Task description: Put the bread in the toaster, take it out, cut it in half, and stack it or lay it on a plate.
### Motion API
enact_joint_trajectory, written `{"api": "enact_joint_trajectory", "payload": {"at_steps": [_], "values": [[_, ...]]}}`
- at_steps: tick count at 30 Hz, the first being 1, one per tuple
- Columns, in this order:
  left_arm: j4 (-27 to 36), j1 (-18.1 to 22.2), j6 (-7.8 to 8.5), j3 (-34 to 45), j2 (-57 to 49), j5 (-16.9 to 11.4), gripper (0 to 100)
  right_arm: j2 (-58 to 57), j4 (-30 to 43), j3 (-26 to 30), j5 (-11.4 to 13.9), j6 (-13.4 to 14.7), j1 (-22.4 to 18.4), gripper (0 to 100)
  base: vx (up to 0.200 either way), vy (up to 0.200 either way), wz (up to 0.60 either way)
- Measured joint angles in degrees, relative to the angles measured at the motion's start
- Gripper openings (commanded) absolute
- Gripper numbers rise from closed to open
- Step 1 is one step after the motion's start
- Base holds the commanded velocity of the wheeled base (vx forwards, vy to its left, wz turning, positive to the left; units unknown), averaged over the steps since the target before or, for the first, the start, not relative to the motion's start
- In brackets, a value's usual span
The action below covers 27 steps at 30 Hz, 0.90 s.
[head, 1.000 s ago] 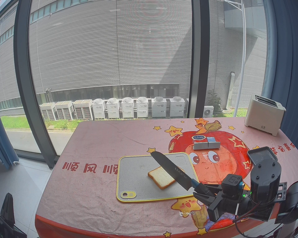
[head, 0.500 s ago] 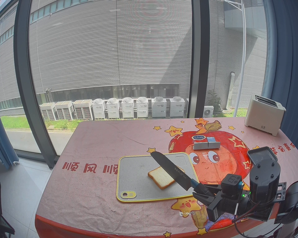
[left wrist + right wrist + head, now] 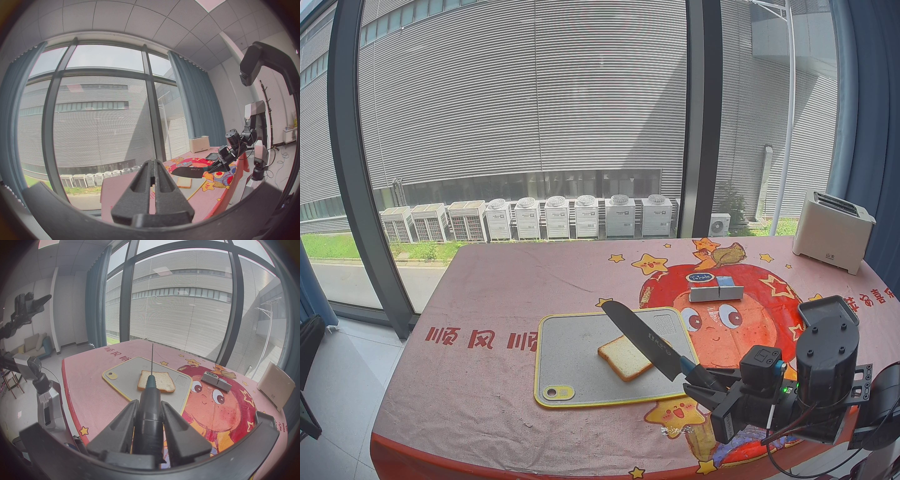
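Bread (image 3: 625, 357): one whole slice, uncut, flat on the cutting board (image 3: 575, 362).
Knife (image 3: 642, 340): blade slanted in the air above the slice, not touching it.
Right claw (image 3: 149, 415): pinching the knife handle.
Left claw (image 3: 153, 187): pressed together, empty, well apart from the counter (image 3: 487, 294).
Risk, slice: nothing pins it; I judge a downward push could drag or crush it.
Risk, cut line: any yaw as I descend would leave uneven halves.
Risk, grip: handle could twist in my pinch.

The right gripper (image 3: 705, 382) is clamped on the handle of a knife (image 3: 642, 336), with the blade pointing straight out ahead of its fingers. The left gripper (image 3: 153, 184) sits well apart from it, fingers pressed together.
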Motion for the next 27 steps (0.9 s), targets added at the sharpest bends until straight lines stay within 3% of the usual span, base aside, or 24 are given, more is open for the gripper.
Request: {"api": "enact_joint_trajectory", "payload": {"at_steps": [13, 16, 22, 27], "values": [[-0.35, 0.0, 0.34, -14.63, 20.47, -10.59, 0, -0.02, 0.11, -0.16, -0.37, 0.02, 0.07, 0, 0.0, 0.0, 0.0], [-0.46, -0.76, 0.48, -17.66, 24.93, -11.75, 0, -0.02, 0.13, -0.22, -0.55, 0.0, 0.11, 0, 0.0, 0.0, 0.0], [-0.33, -7.47, 0.55, -19.3, 30.09, -10.68, 0, 0.11, 0.11, -0.22, -0.72, 0.02, 0.29, 0, 0.0, 0.0, 0.0], [-1.61, -13.74, 0.3, -19.59, 33.67, -5.42, 0, 0.13, 0.09, -0.07, -0.77, 0.02, 0.38, 0, 0.0, 0.0, 0.0]]}}
